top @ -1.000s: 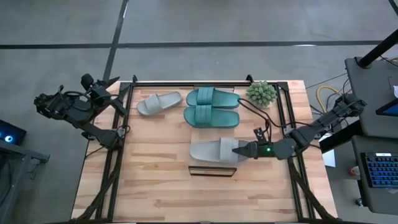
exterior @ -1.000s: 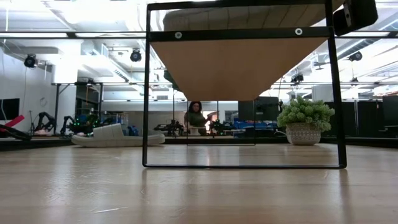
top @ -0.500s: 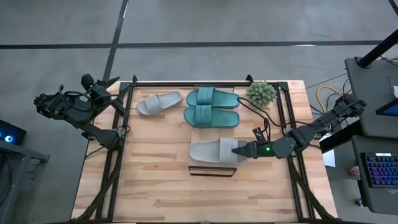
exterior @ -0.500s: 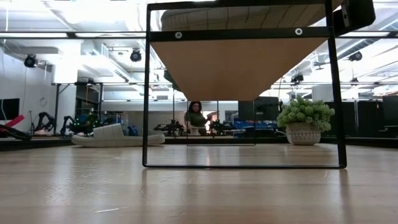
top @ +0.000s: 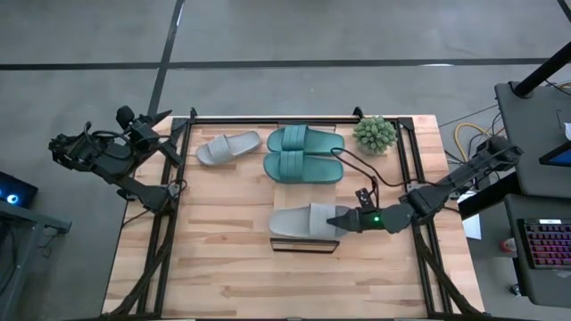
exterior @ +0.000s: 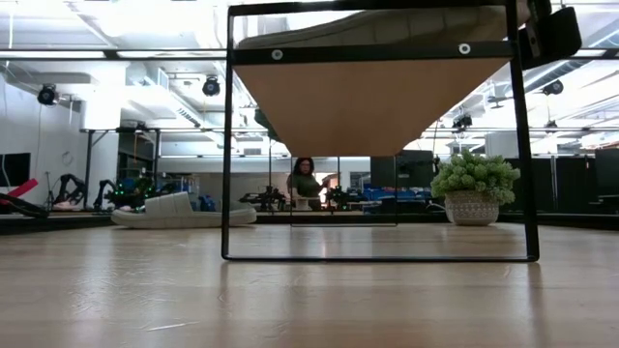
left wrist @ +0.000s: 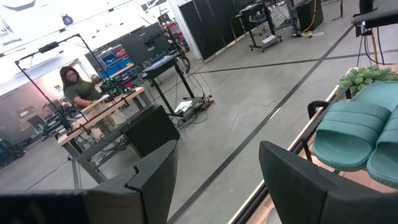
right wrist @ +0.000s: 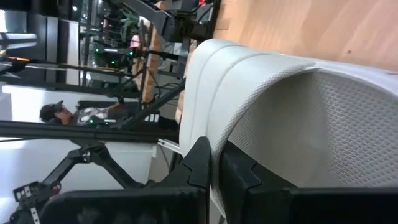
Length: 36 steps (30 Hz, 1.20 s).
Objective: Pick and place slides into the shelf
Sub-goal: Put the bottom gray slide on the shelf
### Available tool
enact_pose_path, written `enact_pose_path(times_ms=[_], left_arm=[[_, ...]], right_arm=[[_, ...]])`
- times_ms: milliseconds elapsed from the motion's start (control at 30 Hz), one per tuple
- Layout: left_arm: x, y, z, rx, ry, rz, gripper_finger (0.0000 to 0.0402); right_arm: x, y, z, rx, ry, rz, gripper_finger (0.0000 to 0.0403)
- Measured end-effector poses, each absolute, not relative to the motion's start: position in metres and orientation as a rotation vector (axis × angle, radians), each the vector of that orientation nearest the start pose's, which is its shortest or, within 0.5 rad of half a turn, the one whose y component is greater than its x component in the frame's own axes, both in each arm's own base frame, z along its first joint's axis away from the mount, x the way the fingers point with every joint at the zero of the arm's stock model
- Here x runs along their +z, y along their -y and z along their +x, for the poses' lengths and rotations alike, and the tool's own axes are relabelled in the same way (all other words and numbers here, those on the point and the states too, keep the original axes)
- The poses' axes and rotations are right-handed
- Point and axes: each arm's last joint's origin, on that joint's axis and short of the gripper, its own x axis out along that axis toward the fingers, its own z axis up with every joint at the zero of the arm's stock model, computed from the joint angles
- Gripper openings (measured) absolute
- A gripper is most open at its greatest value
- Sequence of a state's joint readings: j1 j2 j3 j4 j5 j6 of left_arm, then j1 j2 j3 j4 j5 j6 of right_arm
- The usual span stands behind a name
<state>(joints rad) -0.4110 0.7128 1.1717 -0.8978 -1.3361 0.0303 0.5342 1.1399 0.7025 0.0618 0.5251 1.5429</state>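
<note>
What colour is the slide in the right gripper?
Light grey slide, clearest in the high view.

This is a robotics lab in a large industrial hall. The grey concrete floor [top: 312, 36] has dark lines painted on it. Behind the wooden table [exterior: 309, 300], at 12 o'clock, there are benches with other robot arms [exterior: 73, 188] and small green lights. A person [exterior: 306, 184] sits at one bench. Black rolling stands [left wrist: 267, 25] are on the floor, and ducts with ceiling lamps [exterior: 211, 87] hang above. At 3 o'clock, a keyboard [top: 546, 245] lies on a desk.
</note>
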Motion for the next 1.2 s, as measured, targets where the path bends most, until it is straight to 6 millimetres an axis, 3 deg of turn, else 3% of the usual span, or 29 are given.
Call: enact_pose_path(times_ms=[700, 1200], left_arm=[[0.407, 0.006, 0.085, 0.906, -0.306, 0.377, 0.0210], [0.407, 0.006, 0.085, 0.906, -0.306, 0.377, 0.0210]], right_arm=[[0.247, -0.114, 0.219, -0.269, -0.277, 1.535, 0.0008], [0.241, -0.117, 0.216, -0.199, -0.388, 1.499, 0.0008]])
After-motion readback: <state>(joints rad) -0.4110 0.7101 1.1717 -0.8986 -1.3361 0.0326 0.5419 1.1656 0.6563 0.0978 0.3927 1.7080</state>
